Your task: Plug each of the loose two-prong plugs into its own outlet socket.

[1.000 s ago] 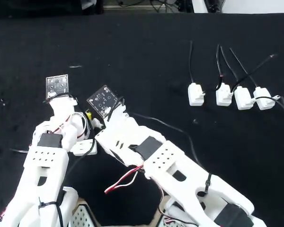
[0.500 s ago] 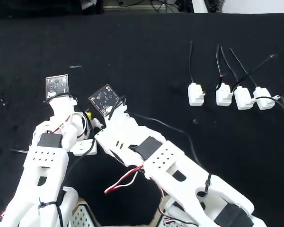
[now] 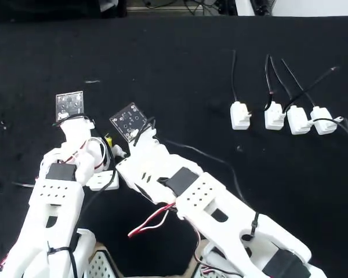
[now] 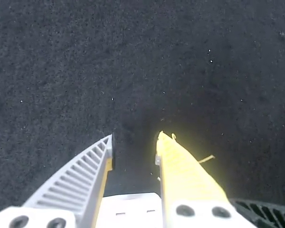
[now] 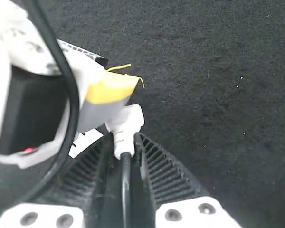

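Note:
My right gripper (image 5: pixel 125 138) is shut on a white two-prong plug (image 5: pixel 126 121), whose black cord (image 5: pixel 125 190) runs back between the fingers. The plug's tip touches the yellow-taped finger (image 5: pixel 109 90) of my left gripper. That left gripper (image 4: pixel 134 142) is part open and empty, with a white outlet socket (image 4: pixel 128 209) on the table in view between a grey ribbed finger (image 4: pixel 85 175) and the yellow one (image 4: pixel 183 175). From above, both grippers meet at the table's left. The plug (image 3: pixel 119 152) lies just right of the yellow tape (image 3: pixel 109 141), and the socket (image 3: pixel 101 180) sits below it.
Several white plug-and-socket pieces with black cords stand in a row at the right: (image 3: pixel 240 114), (image 3: pixel 274 116), (image 3: pixel 297 120), (image 3: pixel 323 120). A thin black cord (image 3: pixel 220 162) trails across the black table (image 3: pixel 162 63) from the held plug.
The right arm's wrist has edged slightly to the right with the plug. The left arm has kept still.

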Available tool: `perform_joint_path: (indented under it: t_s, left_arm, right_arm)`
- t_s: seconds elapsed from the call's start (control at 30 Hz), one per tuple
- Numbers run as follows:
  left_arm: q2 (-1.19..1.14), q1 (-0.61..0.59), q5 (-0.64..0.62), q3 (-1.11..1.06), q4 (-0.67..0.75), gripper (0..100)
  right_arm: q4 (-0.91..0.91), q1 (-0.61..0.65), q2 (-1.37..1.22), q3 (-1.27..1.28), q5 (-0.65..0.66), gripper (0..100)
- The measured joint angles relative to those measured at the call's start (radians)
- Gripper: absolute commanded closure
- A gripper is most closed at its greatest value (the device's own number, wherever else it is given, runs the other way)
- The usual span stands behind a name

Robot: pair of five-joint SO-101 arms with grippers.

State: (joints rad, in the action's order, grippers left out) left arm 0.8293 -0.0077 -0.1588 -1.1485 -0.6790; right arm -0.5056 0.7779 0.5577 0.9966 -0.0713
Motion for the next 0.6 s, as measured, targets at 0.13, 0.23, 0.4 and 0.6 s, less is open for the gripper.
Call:
perform_joint_path:
  t_s: [0.13, 0.23, 0.4, 0.6]
  left_arm:
    - [0.0, 0.0, 0.0, 0.0, 0.0, 84]
    - [0.0, 0.0, 0.0, 0.0, 0.0, 84]
    - [0.0, 0.0, 0.0, 0.0, 0.002, 84]
    - [0.0, -0.037, 0.003, 0.009, -0.017, 84]
  right_arm:
    - [0.0, 0.002, 0.0, 0.0, -0.023, 98.8]
    - [0.0, 0.002, 0.0, 0.0, -0.026, 98.8]
    - [0.0, 0.002, 0.0, 0.0, -0.026, 98.8]
    - [0.0, 0.002, 0.0, -0.002, 0.02, 98.8]
